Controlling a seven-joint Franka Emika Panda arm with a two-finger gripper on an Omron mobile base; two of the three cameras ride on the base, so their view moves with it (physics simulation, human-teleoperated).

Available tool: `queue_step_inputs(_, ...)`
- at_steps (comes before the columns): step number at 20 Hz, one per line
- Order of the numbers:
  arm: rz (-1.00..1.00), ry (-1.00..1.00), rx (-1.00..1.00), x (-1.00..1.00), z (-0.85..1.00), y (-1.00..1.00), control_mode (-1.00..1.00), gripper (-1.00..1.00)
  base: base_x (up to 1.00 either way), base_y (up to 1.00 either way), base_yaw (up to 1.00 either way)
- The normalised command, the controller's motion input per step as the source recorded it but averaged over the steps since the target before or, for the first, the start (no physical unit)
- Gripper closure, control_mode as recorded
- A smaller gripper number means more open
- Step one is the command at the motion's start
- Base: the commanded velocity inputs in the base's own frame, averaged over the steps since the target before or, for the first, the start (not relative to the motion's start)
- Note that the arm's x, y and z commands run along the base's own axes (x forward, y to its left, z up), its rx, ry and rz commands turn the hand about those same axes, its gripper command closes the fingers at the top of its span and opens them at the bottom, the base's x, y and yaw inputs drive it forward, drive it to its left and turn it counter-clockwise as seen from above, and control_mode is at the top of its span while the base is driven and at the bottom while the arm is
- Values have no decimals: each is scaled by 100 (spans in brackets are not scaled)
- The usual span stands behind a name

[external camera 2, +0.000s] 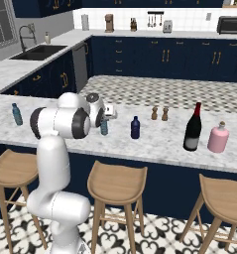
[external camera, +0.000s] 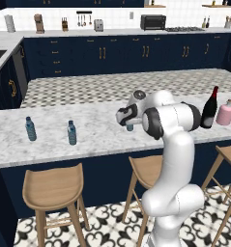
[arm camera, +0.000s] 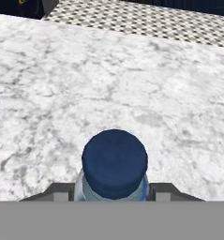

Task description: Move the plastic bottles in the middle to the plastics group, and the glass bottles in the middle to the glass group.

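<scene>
Spanning both base views: long white-grey marble counter, dark navy cabinet front below, three light wooden bar stools tucked along it.
Arm: white Franka arm w/ dark joints bent over the counter's near edge, hand pointing at the mid stretch of the marble.
Wine bottle: tall slim near-black glass bottle w/ red neck top, upright, right part of counter, just beside the pink one.
Pink bottle: squat rounded pale pink bottle w/ small narrow cap, upright, furthest right; also seen in left base view.
Navy bottle: short opaque dark navy bottle, upright, mid counter, between the hand and the wine bottle, apart from both.
Plastics pair: two small clear bluish water bottles w/ blue labels and, upright, left part of counter, near each other, not touching.
Held bottle: small clear bluish water bottle w/ blue cap, right at the hand; in right base view it sits under the hand, base at or very near the marble, can't tell if lifted.
Gripper: two-finger gripper w/ dark tips either side of that bottle's shoulders, set narrow, looks closed on it; edge contact mostly cut off at bottom of hand view.
Shakers: two small brown salt/pepper shakers, side by side, further back on counter.
</scene>
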Motion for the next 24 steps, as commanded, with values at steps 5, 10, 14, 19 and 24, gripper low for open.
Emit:
queue_step_inputs(5,40,0,0,-12,39,88,-100,100,0,0,0)
queue_step_inputs(10,62,0,0,4,24,95,-100,100,0,0,0)
queue_step_inputs(14,62,10,-1,13,1,68,-100,100,0,0,0)
queue_step_inputs(19,17,0,-2,3,-2,16,-100,100,0,0,0)
queue_step_inputs(24,11,0,10,13,0,16,-100,100,0,0,0)
